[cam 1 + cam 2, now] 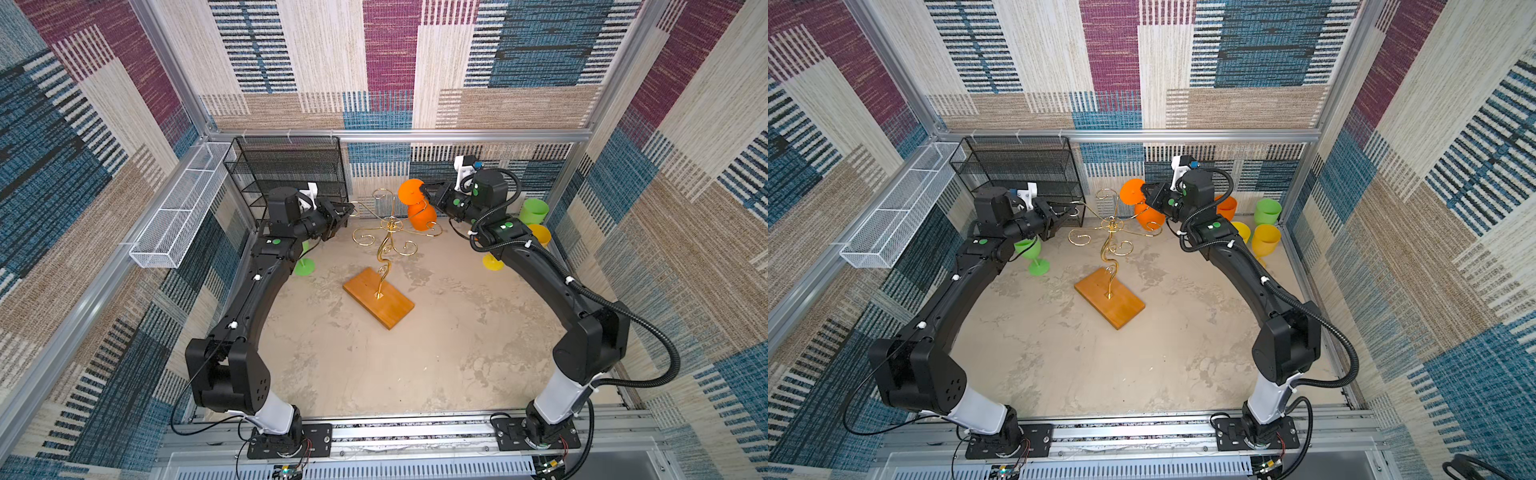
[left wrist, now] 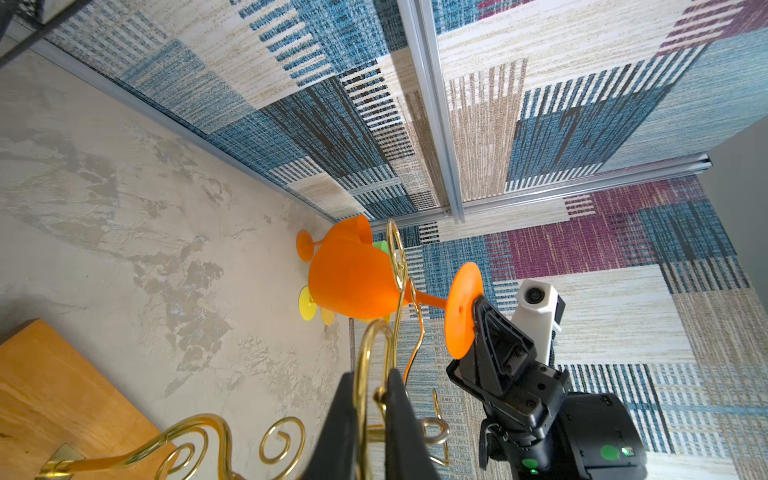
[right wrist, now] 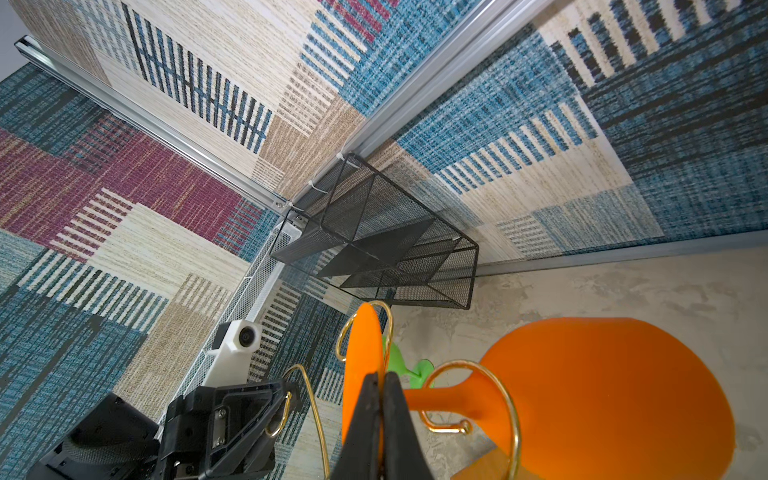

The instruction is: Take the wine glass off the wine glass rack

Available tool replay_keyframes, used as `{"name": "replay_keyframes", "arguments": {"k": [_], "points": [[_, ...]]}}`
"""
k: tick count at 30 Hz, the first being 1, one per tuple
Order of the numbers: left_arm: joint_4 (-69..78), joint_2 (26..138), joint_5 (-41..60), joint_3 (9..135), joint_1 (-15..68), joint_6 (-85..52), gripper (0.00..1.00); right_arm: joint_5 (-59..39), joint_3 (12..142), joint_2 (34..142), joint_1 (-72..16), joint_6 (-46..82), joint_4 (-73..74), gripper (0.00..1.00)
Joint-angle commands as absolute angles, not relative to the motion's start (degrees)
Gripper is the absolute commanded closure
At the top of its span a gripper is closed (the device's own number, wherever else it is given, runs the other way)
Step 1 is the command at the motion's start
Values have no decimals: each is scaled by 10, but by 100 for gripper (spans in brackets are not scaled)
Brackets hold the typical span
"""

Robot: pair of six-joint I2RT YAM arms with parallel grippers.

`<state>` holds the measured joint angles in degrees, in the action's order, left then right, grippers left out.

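The orange wine glass (image 1: pixel 422 217) (image 1: pixel 1149 218) hangs bowl-down and tilted at the back of the wine glass rack (image 1: pixel 388 245) (image 1: pixel 1111 257), a gold wire stand on a wooden base (image 1: pixel 378 297). In the right wrist view its stem (image 3: pixel 440 401) passes through a gold scroll loop. My right gripper (image 1: pixel 424 192) (image 3: pixel 381 378) is shut on the edge of the glass's round foot (image 3: pixel 360 353). My left gripper (image 1: pixel 351 210) (image 2: pixel 372 378) is shut on a scroll arm on the rack's left side.
A black mesh shelf unit (image 1: pixel 291 170) and a white wire tray (image 1: pixel 178 220) stand at the back left. A green glass (image 1: pixel 1034 253) stands under the left arm. Orange (image 1: pixel 1225 208), green (image 1: pixel 1268 212) and yellow (image 1: pixel 1266 239) glasses crowd the back right corner.
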<state>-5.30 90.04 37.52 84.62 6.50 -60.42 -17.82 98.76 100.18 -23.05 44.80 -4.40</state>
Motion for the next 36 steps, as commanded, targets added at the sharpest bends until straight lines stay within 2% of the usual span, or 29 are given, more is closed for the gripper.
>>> {"name": "replay_keyframes", "arguments": {"k": [1,13,19,36], "points": [[-125,904,350,839,66,-511,100,-167,1014,1017,-234,426,14,100],[-128,908,348,835,65,-502,100,-159,1081,1061,-259,406,-4,100],[-135,902,346,833,64,-493,100,-163,1066,1082,-267,413,-9,100],[-128,878,341,799,52,-492,100,-96,919,931,-271,404,15,100]]}}
